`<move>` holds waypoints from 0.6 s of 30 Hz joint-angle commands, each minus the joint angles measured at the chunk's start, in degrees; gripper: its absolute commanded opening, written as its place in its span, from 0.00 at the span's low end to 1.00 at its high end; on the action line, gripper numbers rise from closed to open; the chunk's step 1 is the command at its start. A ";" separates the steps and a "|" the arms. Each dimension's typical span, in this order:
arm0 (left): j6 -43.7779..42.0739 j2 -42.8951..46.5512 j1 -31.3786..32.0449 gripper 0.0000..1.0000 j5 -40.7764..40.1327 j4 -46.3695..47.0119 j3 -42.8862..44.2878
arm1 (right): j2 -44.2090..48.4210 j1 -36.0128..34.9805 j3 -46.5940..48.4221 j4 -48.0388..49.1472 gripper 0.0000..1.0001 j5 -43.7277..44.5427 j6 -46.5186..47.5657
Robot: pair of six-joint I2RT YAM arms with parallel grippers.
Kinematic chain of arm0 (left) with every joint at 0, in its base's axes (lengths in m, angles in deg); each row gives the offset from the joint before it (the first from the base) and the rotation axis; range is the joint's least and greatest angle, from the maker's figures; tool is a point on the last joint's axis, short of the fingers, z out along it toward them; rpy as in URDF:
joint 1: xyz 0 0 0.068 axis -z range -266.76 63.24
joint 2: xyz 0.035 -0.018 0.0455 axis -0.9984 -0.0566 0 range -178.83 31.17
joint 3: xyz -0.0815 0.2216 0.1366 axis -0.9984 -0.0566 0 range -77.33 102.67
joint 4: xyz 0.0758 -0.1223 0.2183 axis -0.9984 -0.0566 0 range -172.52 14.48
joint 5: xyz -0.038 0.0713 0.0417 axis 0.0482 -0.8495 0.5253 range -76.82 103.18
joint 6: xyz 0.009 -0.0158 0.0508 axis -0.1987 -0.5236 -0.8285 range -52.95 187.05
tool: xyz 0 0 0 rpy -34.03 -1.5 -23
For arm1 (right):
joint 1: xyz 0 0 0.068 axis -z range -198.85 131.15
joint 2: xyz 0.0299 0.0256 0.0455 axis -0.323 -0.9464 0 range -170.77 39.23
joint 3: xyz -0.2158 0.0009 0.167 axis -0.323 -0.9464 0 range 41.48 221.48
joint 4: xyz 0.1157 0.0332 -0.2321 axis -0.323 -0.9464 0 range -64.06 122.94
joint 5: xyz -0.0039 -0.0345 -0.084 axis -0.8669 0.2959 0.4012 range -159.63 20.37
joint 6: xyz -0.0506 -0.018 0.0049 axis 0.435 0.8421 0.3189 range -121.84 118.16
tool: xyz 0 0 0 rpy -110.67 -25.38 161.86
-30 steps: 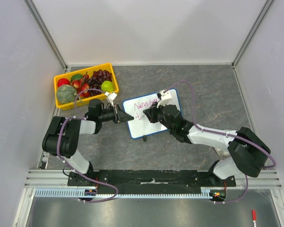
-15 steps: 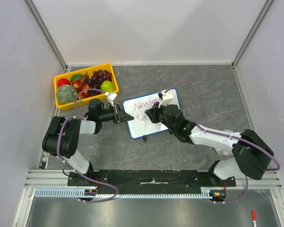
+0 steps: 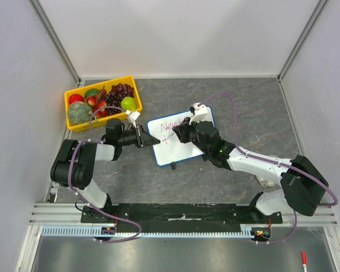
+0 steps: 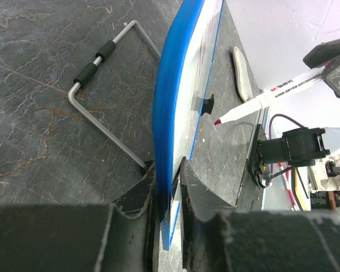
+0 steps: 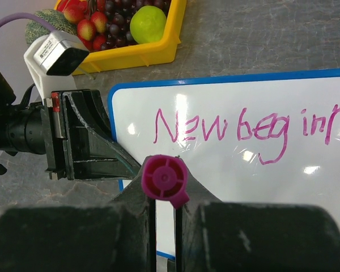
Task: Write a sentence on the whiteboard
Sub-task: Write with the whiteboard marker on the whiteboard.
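Note:
The whiteboard [image 3: 184, 152], white with a blue frame, stands tilted at the table's middle. My left gripper [image 3: 150, 140] is shut on its left edge; the left wrist view shows both jaws clamped on the blue frame [image 4: 165, 113]. My right gripper [image 3: 178, 131] is shut on a pink-capped marker [image 5: 165, 178] over the board's upper middle. The marker's red tip [image 4: 217, 122] is close to the board's face. The sentence [image 5: 243, 129] reads "New begin" in pink, its end cut off. A small "t" stroke [image 3: 165, 137] sits on the second line.
A yellow tray [image 3: 68, 106] with grapes, apples and a melon stands at the back left, close behind the left arm. The board's wire stand [image 4: 96, 56] sticks out behind it. A red marker [image 3: 304, 259] lies off the table at the front right.
My right gripper has moved a little up and left over the board with the marker. The left gripper and the board have stayed still.

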 commanded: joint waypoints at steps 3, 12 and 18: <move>-3.89 -0.03 0.13 0.02 -1.87 -1.63 0.59 | -1.55 0.37 2.63 -0.05 0.00 2.58 0.54; -3.97 -0.11 0.13 0.02 -1.95 -1.80 0.68 | -3.05 0.55 2.27 -0.76 0.00 3.38 0.72; -4.06 -0.11 0.22 0.02 -1.87 -1.89 0.68 | -3.67 0.55 2.19 -0.05 0.00 1.80 0.80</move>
